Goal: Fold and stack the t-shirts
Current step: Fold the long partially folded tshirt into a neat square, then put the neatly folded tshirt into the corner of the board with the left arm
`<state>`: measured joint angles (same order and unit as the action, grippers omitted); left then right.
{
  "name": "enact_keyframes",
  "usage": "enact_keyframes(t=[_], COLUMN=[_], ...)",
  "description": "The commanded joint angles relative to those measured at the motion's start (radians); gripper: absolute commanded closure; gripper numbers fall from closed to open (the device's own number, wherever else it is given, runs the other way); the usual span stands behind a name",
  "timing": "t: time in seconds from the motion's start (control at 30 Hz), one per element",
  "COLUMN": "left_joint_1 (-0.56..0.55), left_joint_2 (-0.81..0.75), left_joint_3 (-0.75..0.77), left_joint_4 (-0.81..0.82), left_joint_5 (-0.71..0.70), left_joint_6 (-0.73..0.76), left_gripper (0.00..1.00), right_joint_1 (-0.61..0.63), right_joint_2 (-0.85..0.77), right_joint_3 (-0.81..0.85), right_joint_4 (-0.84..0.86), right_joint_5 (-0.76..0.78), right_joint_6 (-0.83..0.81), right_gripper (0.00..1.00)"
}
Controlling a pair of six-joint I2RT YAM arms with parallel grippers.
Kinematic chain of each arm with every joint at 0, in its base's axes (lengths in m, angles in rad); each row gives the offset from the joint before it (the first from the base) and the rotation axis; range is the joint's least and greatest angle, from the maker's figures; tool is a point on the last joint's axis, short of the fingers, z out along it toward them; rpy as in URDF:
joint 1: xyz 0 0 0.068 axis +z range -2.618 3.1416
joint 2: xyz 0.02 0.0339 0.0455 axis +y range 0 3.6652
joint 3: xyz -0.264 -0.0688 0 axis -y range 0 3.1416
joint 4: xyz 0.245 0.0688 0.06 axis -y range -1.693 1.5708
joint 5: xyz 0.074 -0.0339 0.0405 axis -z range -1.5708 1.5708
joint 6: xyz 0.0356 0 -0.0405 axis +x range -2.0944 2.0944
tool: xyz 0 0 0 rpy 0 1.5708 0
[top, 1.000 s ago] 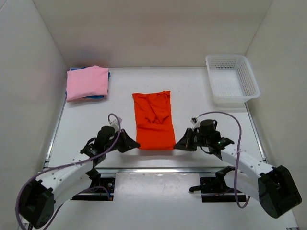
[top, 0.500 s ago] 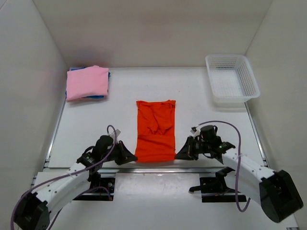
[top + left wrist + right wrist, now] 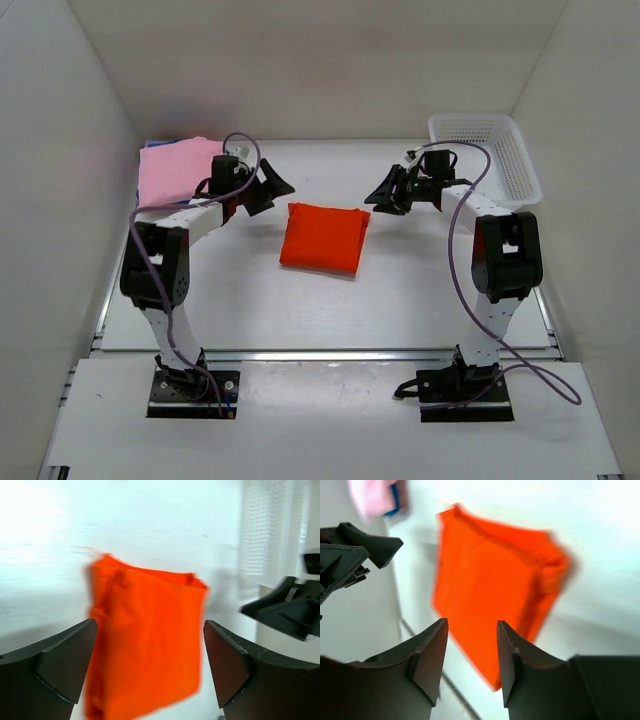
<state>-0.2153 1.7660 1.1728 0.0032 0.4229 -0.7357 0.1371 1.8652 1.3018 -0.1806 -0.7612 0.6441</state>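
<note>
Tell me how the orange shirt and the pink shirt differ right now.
The orange shirt is bright orange-red; the pink shirt is pale. The orange shirt lies alone at the middle; the pink shirt sits in the far left corner atop a blue shirt. Both are folded flat.

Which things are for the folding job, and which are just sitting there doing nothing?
For the job: orange-red t-shirt, pink t-shirt, blue t-shirt under the pink one.
Just lying about: white mesh basket.
</note>
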Motion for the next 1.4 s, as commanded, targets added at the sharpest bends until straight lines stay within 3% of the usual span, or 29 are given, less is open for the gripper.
enact_keyframes(t=[0.0, 0.17, 0.27, 0.47, 0.57, 0.83, 0.87, 0.93, 0.97, 1.0, 1.07, 1.2, 1.37], left_joint_1=[0.027, 0.028, 0.013, -0.091, -0.140, -0.216, -0.217, -0.219, -0.211, -0.211, -0.210, -0.202, -0.144], left_joint_2=[0.084, 0.029, 0.006, 0.078, 0.151, 0.289, 0.294, 0.329, 0.343, 0.351, 0.362, 0.354, 0.287], left_joint_3=[0.056, -0.108, -0.150, -0.058, 0.059, 0.203, 0.206, 0.214, 0.215, 0.220, 0.226, 0.306, 0.534], left_joint_4=[0.023, 0.096, 0.029, -0.176, -0.325, -0.502, -0.518, -0.531, -0.542, -0.545, -0.554, -0.635, -0.730], left_joint_5=[0.066, 0.065, 0.007, -0.202, -0.312, -0.420, -0.421, -0.406, -0.400, -0.386, -0.374, -0.421, -0.548], left_joint_6=[0.048, 0.102, 0.174, 0.283, 0.364, 0.463, 0.464, 0.467, 0.460, 0.453, 0.453, 0.490, 0.553], left_gripper=[0.01, 0.01, 0.01, 0.01, 0.01, 0.03, 0.09, 0.32, 0.61, 0.79, 1.00, 1.00, 1.00], right_joint_1=[-0.017, -0.007, -0.002, -0.011, -0.024, -0.039, -0.042, -0.040, -0.051, -0.060, -0.062, -0.071, -0.060], right_joint_2=[0.037, 0.006, -0.046, -0.228, -0.305, -0.382, -0.383, -0.400, -0.402, -0.406, -0.408, -0.429, -0.449], right_joint_3=[0.099, 0.059, -0.007, -0.162, -0.222, -0.262, -0.257, -0.275, -0.273, -0.276, -0.285, -0.288, -0.283], right_joint_4=[-0.074, -0.079, -0.070, -0.028, -0.010, 0.015, 0.020, 0.027, 0.033, 0.038, 0.043, 0.041, 0.032], right_joint_5=[0.063, 0.111, 0.111, 0.108, 0.094, 0.046, 0.043, 0.036, 0.034, 0.020, 0.011, 0.002, -0.021], right_joint_6=[-0.101, -0.127, -0.138, -0.116, -0.092, -0.064, -0.066, -0.058, -0.054, -0.051, -0.046, -0.043, -0.037], right_gripper=[0.58, 0.58, 0.59, 0.61, 0.62, 0.67, 0.67, 0.69, 0.70, 0.70, 0.72, 0.75, 0.78])
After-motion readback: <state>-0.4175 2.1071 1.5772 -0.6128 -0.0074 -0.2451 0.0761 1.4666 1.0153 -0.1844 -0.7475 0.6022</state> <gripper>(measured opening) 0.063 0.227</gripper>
